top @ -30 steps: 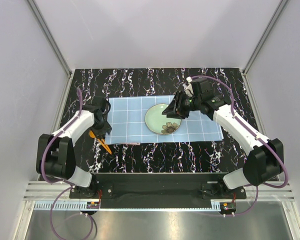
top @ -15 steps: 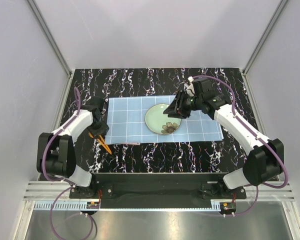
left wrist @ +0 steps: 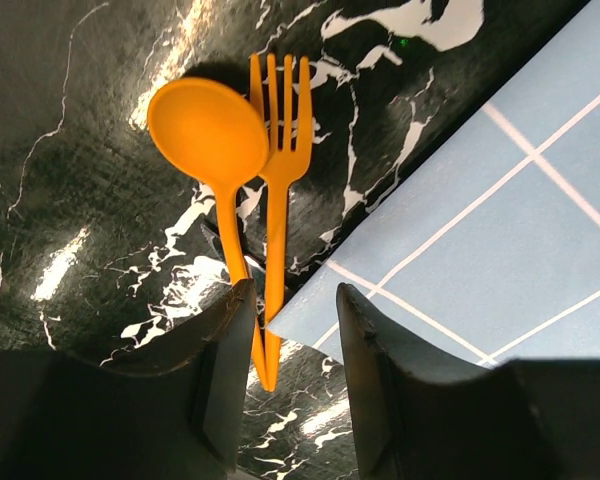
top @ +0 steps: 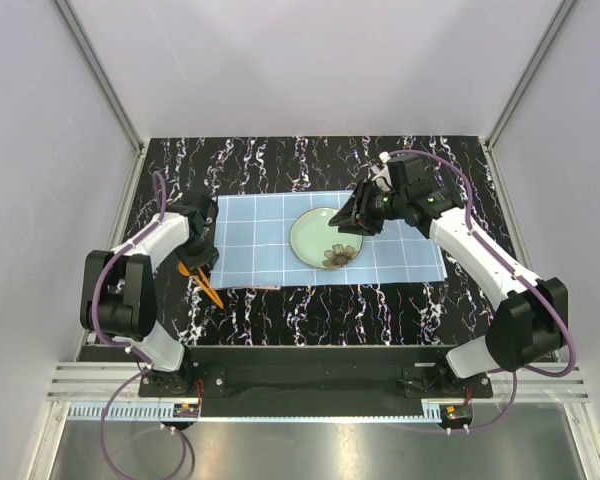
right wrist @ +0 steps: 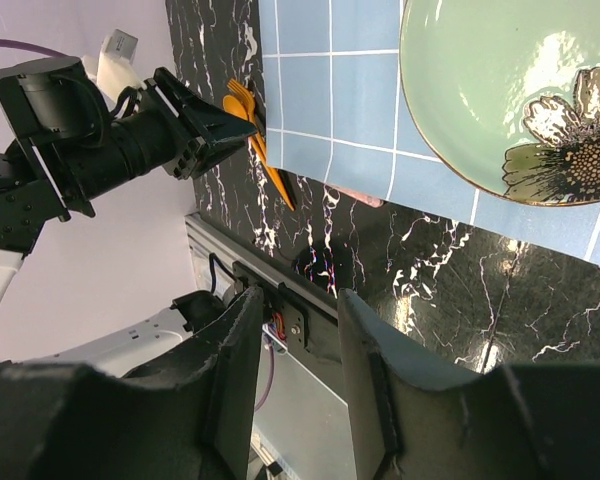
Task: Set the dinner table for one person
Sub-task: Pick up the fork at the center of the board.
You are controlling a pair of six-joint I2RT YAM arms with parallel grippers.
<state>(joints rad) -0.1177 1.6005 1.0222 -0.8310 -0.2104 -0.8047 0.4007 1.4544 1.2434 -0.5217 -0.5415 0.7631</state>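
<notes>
The left pincer [left wrist: 293, 300] stands partly open and holds nothing; the handle ends of an orange spoon [left wrist: 208, 132] and an orange fork [left wrist: 278, 150] show between its fingers, beside the corner of the blue placemat [left wrist: 500, 220]. The right pincer [right wrist: 300, 300] is likewise parted and empty, with the green flowered plate [right wrist: 500, 90] below and ahead of it. The black marbled counter [top: 280, 155] lies under both pincers.

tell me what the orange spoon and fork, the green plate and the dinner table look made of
Spoon and fork: likely plastic, uniformly orange, smooth with soft sheen. Plate: probably glazed ceramic, glossy pale green with painted flower. Dinner table: glossy black with white veins, marble or a marble-look laminate; cannot tell which.
</notes>
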